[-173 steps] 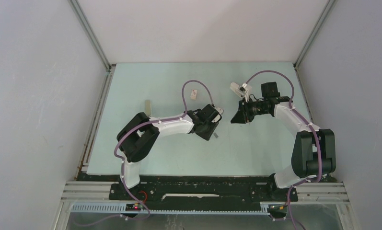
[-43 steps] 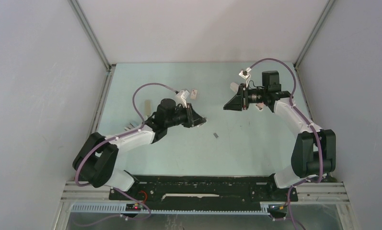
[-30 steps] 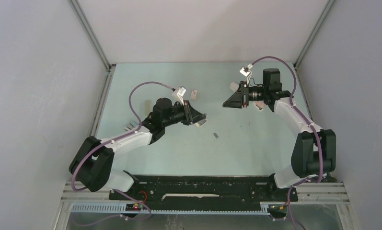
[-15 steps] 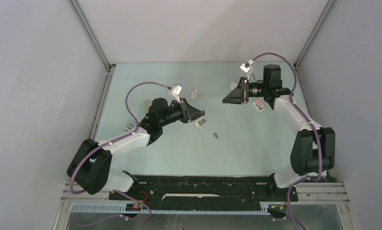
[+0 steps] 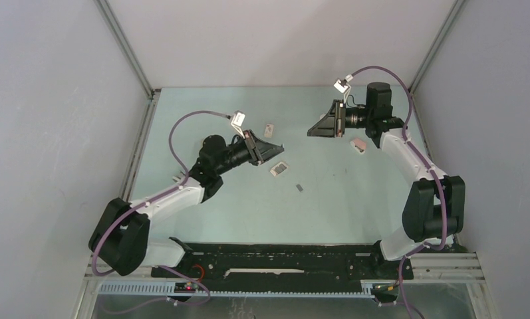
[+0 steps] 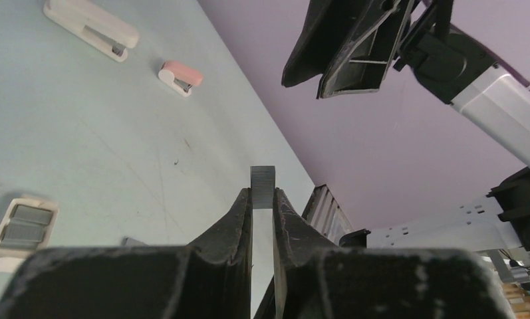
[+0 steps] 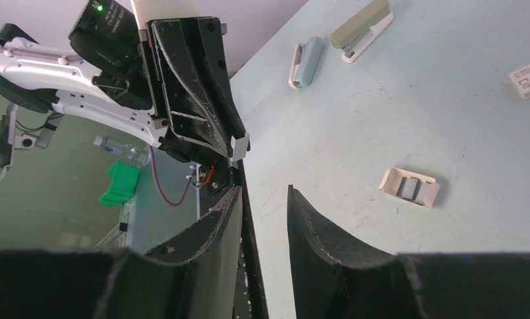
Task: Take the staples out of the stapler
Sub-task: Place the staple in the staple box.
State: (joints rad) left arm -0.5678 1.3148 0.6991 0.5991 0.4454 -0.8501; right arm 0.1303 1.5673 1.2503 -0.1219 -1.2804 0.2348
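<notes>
My left gripper [image 6: 263, 194] is shut on a short grey strip of staples [image 6: 263, 181] and hangs raised over the table [image 5: 202, 113]; the top view shows it as left gripper [image 5: 280, 149]. Below it lies a small open tray [image 5: 279, 169] holding more grey staples [image 6: 22, 222]. A loose grey strip [image 5: 300, 188] lies nearer the front. A white stapler [image 6: 92, 28] and a small pink stapler [image 5: 359, 145] lie at the back right. My right gripper [image 7: 263, 193] is open and empty, hovering at the right gripper's spot [image 5: 310, 131] above the white stapler, which the top view hides.
A small white box [image 5: 269, 129] lies behind the left gripper. An olive stapler [image 7: 362, 23] and a pale blue stapler [image 7: 306, 60] lie on the left part of the table. Grey walls enclose three sides.
My left gripper has lifted almost straight up with the staple strip, uncovering the tray. The right gripper has risen slightly toward the back.
</notes>
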